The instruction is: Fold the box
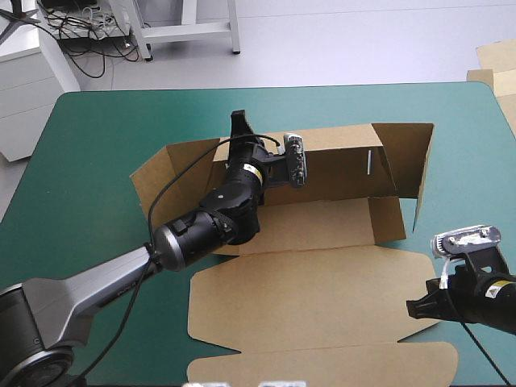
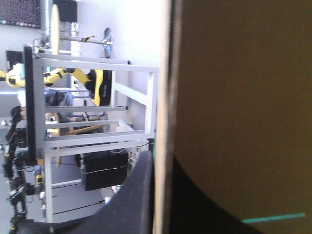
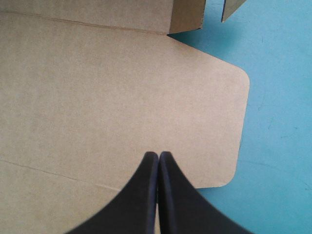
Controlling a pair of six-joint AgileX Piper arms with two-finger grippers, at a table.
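The brown box (image 1: 322,270) lies mid-table with its far wall (image 1: 339,157) and side flaps raised and its lid flat toward the near edge. My left gripper (image 1: 239,127) reaches over the tray to the left end of the far wall. In the left wrist view this gripper (image 2: 161,158) is shut on the box, with the board's edge (image 2: 166,73) between the two black fingers. My right gripper (image 1: 416,309) is shut at the lid's right side. In the right wrist view its tips (image 3: 158,156) meet over the lid (image 3: 97,87), near the rounded corner, holding nothing.
The teal-green cover (image 1: 97,129) shows bare around the box and beside the lid (image 3: 278,97). The right side flap (image 1: 413,157) stands upright. The left flap (image 1: 153,181) leans outward. Pale board sheets (image 1: 496,64) lie beyond the table's far right corner.
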